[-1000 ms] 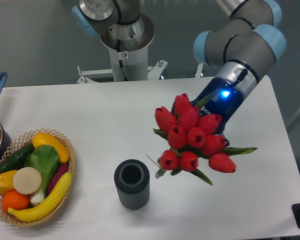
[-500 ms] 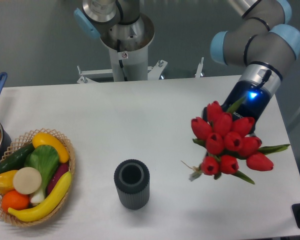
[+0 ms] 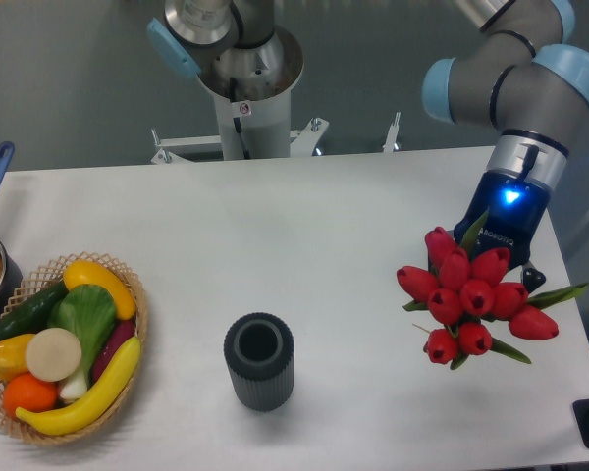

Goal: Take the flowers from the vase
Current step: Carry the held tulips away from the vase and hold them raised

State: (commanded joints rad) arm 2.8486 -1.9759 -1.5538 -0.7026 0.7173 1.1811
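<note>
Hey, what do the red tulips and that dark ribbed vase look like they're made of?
The flowers look artificial, probably plastic or foam: the buds are uniform, smooth and evenly red. The vase looks like matte dark grey plastic or rubber, with regular moulded ribs and no shine; ceramic can't be ruled out.

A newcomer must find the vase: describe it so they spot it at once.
On the white table, look at the front edge near the middle, right of the vegetable basket. The vase stands upright there alone: a dark grey ribbed cylinder, its round mouth empty.
</note>
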